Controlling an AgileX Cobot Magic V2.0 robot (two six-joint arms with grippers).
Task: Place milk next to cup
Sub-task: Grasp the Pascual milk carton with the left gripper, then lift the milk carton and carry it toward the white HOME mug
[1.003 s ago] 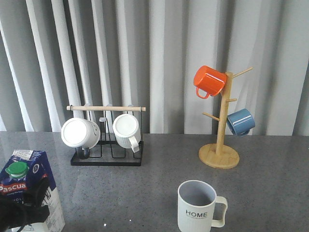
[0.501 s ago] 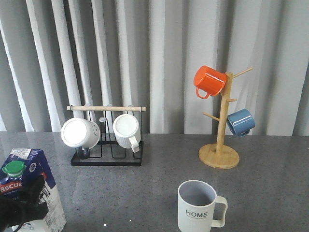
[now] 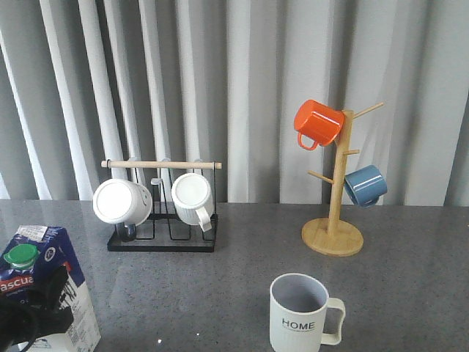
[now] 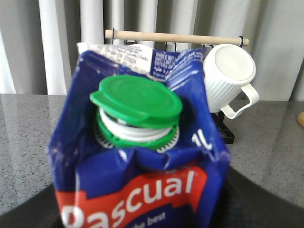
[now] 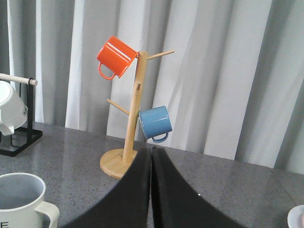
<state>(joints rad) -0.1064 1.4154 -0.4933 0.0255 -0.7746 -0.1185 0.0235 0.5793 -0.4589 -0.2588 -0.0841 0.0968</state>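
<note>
Milk (image 3: pixel 45 286): 1 carton, upright with long axis vertical, near-left table corner, clamped around mid-height by left gripper (image 3: pixel 33 312); cup (image 3: pixel 299 313) stands well apart to its right at near centre; right gripper (image 5: pixel 151 190), fingers pressed together and empty, is not engaged.

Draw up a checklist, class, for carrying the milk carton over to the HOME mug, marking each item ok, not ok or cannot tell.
1. Left claw gripping the milk: cannot tell; dark claw overlaps the carton, contact hidden.
2. Green cap seated: not ok; its lid sits tilted above the white neck.
3. Cup upright: ok.
4. Table between carton and cup bare: ok.
5. Right claw out of the way: ok; fingers shut together, holding nothing.
6. Mug rack behind the route, not in it: ok.
</note>
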